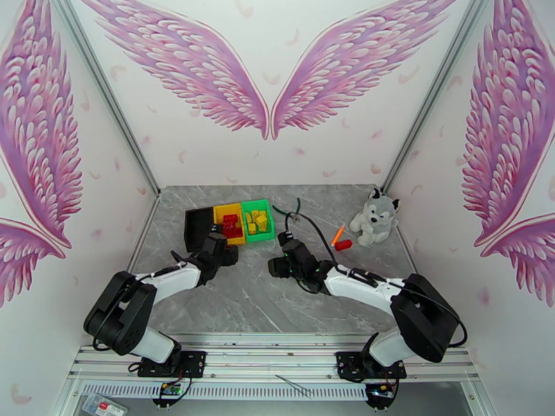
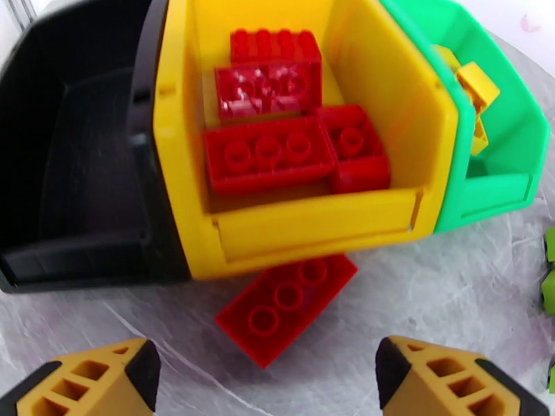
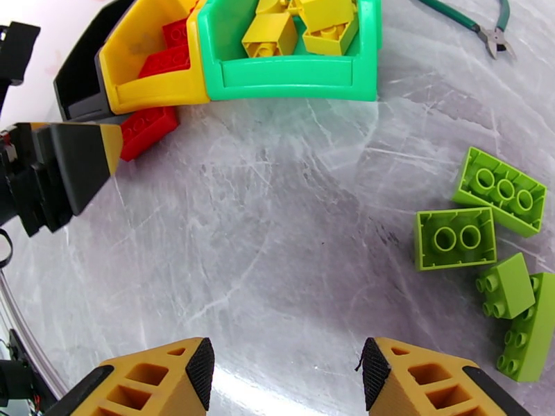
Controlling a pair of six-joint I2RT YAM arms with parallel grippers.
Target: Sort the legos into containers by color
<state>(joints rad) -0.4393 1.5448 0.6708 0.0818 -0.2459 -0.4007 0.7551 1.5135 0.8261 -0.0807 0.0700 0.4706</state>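
Three bins stand side by side at the back left: black (image 1: 196, 227), yellow (image 1: 227, 215), green (image 1: 263, 234). The yellow bin (image 2: 305, 227) holds several red legos (image 2: 267, 157). Yellow legos (image 3: 305, 22) lie in the green bin (image 3: 291, 81). One red lego (image 2: 284, 306) lies on the table against the yellow bin's front, just ahead of my open left gripper (image 2: 267, 383). Several lime green legos (image 3: 454, 237) lie to the right of my open, empty right gripper (image 3: 288, 379). The black bin (image 2: 76, 168) looks empty. Another red lego (image 1: 343, 245) lies near the orange stick (image 1: 337, 234).
Green-handled pliers (image 3: 479, 26) lie to the right of the green bin. A husky plush (image 1: 374, 215) sits at the back right. One finger of the left gripper (image 3: 83, 157) reaches in at the left of the right wrist view. Bare grey table (image 1: 257, 299) spreads between the arms.
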